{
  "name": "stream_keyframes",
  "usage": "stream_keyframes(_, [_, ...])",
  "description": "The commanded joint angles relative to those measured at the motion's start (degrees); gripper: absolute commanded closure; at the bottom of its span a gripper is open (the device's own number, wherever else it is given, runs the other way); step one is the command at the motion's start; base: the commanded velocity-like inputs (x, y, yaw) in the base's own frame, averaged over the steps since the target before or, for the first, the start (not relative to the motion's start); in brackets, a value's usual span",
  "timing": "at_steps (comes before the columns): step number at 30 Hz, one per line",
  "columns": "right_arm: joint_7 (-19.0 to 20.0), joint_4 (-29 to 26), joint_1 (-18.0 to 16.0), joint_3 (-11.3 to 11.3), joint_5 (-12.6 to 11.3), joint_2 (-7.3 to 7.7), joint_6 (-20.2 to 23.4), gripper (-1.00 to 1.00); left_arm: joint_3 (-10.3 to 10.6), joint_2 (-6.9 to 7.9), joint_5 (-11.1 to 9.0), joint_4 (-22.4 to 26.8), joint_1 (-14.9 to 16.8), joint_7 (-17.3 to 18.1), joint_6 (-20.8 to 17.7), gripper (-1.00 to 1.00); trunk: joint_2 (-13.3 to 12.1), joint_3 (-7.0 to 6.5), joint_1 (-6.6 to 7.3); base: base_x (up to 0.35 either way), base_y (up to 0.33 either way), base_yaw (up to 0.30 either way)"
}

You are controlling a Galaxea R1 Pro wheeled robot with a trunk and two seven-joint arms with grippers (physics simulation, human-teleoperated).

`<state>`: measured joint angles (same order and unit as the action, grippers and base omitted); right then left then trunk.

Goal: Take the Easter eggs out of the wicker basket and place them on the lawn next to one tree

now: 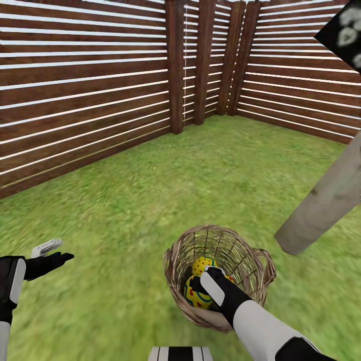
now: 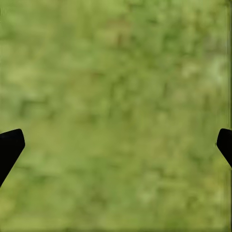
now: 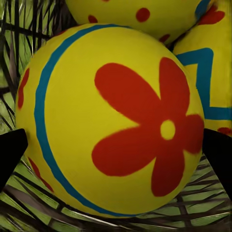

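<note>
Yellow egg (image 3: 111, 121) between spread right pincer (image 3: 116, 154) fingers, inside wicker basket (image 1: 260, 273); contact unclear.

The wicker basket (image 1: 219, 277) stands on the lawn (image 1: 150, 200) at about five o'clock in the head view, with Easter eggs (image 1: 203, 265) inside it. The right gripper (image 1: 204, 284) reaches down into the basket from five o'clock; in the right wrist view one egg (image 3: 113, 121) sits between its fingertips (image 3: 10, 151), two more behind it. The tree (image 1: 326, 200) rises at three o'clock, just beside the basket. The fence (image 1: 90, 95) runs from nine to nearly three o'clock. The left gripper (image 1: 52, 253) hangs over grass at eight o'clock.
</note>
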<state>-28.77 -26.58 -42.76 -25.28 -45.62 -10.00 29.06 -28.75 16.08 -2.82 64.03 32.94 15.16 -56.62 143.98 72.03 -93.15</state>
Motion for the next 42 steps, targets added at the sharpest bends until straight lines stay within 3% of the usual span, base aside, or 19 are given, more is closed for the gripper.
stream_keyframes(1, [-0.4, -0.1, 0.0, -0.2, -0.2, 0.00, 0.2, 1.00, -0.1, 0.00, -0.3, 0.0, 0.0, 0.0, -0.3, -1.00, 0.0, -0.18, 0.03, 0.000, 0.000, 0.000])
stream_keyframes(42, [-0.4, 0.0, 0.0, -0.2, -0.3, 0.00, 1.4, 1.00, 0.0, 0.00, -0.3, 0.1, 0.0, 0.0, -1.0, -1.00, -0.5, -9.27, 1.09, -0.020, 0.000, 0.000])
